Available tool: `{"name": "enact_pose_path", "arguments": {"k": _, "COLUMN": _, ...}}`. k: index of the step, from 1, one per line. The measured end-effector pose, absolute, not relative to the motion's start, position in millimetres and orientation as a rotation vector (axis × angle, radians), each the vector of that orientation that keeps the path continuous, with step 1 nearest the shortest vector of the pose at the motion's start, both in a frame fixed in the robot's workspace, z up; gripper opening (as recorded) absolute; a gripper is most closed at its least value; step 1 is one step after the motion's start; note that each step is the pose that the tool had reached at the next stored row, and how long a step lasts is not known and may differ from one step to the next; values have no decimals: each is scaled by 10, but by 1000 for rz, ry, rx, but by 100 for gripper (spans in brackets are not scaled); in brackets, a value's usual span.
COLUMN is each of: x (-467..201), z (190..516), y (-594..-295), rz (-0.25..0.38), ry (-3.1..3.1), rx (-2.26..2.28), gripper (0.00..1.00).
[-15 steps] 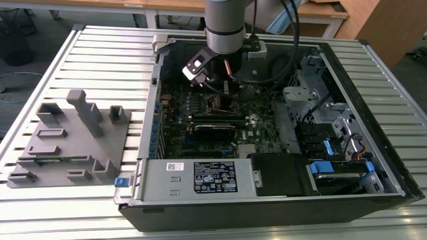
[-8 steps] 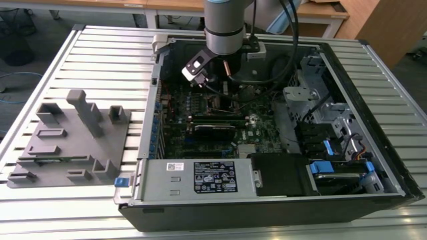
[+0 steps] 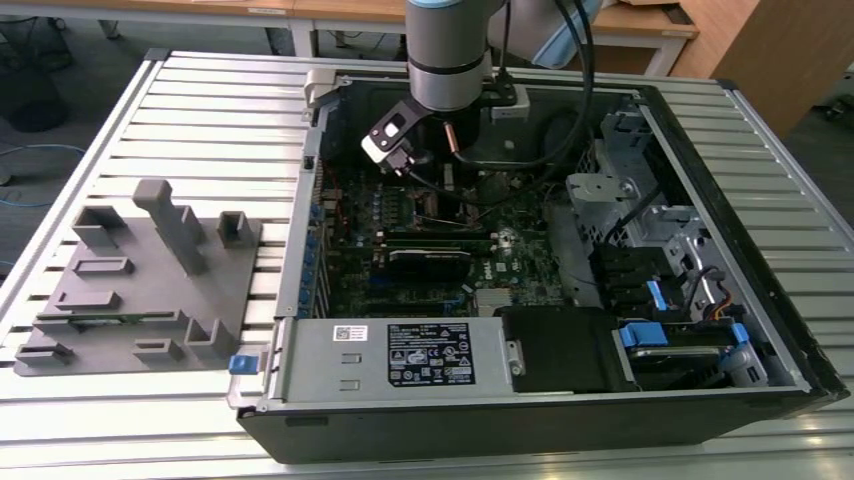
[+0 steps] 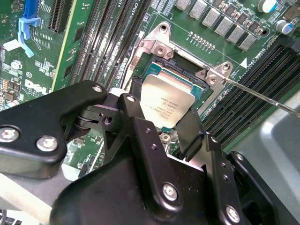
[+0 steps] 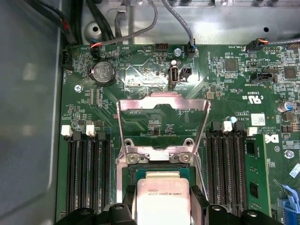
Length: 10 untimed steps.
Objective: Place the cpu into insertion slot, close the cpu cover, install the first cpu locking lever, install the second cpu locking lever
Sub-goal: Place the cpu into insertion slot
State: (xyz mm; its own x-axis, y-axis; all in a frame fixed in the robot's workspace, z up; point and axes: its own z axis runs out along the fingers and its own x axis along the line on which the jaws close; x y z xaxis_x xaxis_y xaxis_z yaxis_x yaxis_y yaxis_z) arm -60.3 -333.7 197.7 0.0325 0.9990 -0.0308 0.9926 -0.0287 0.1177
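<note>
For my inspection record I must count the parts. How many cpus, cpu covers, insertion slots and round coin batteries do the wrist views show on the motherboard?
cpu: 1
cpu cover: 1
insertion slot: 1
coin battery: 1
Total: 4

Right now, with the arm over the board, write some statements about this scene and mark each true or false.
1. The cpu cover lies shut over the insertion slot. False: it stands swung open.
2. The jaws of the gripper hold the cpu by two opposite edges. True.
3. Black memory slots run along both sides of the insertion slot. True.
4. The grey fixture block lies on the exterior view's right of the computer case. False: it lies on the exterior view's left.
</note>
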Motion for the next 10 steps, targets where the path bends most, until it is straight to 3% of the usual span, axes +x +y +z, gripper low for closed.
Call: {"name": "enact_pose_path", "arguments": {"k": 10, "x": -604, "z": 1966, "y": -3322, "rz": 92, "ry": 2115, "rx": 2176, "gripper": 54}}
